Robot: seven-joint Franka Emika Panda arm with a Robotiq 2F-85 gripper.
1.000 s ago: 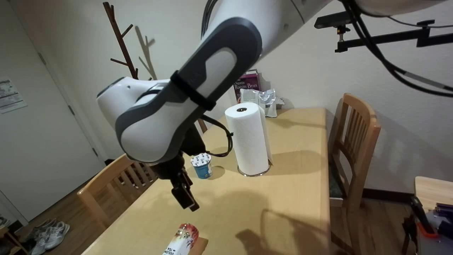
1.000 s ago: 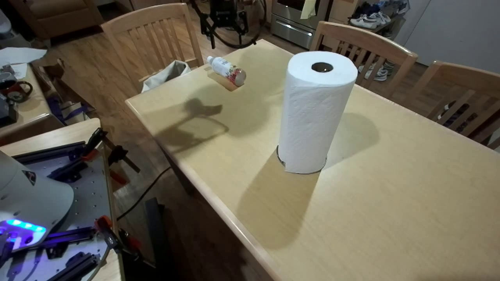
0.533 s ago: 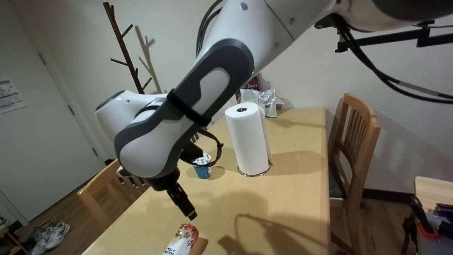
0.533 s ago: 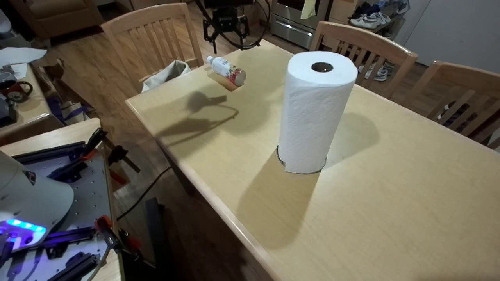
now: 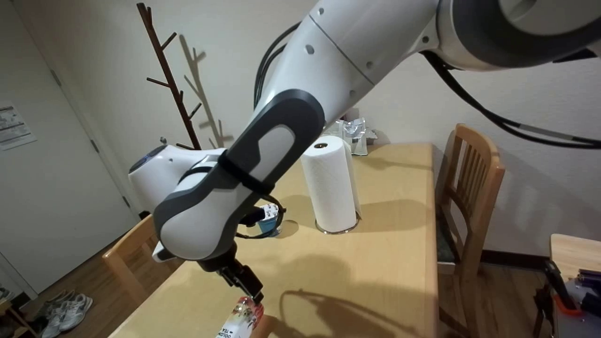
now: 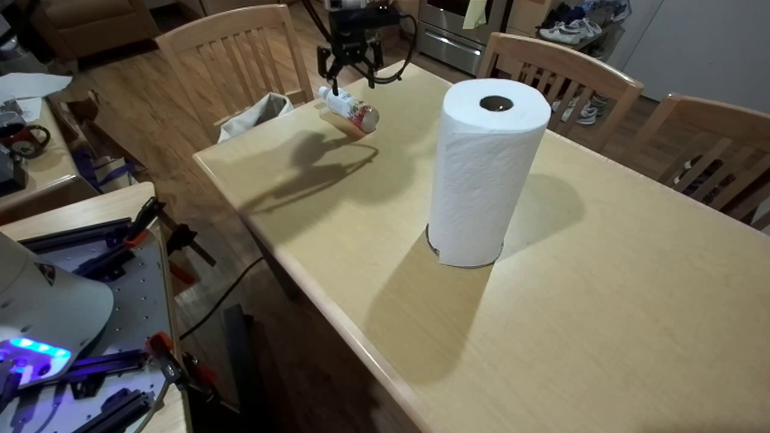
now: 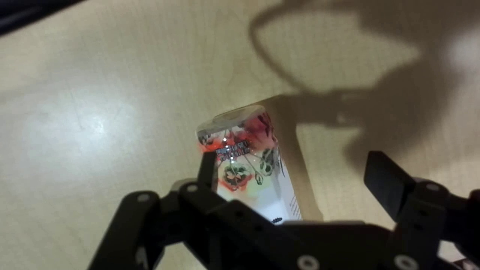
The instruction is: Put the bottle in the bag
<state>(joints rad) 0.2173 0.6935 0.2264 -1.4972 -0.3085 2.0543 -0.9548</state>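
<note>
Wooden chairs (image 6: 228, 24) stand around the table (image 6: 601, 288), and on it the bottle (image 7: 247, 170) lies on its side, just below the tool (image 7: 294, 170). Two fingers (image 7: 386, 183) of the tool are wide apart; in the wrist view one of them covers a part of the bottle (if it touches, I cannot tell). Well apart from the tool, the paper-towel roll (image 5: 331, 188) stands upright in both exterior views. Near the tool, in an exterior view, a pale bag (image 6: 249, 123) shows past the table edge, near the bottle.
</note>
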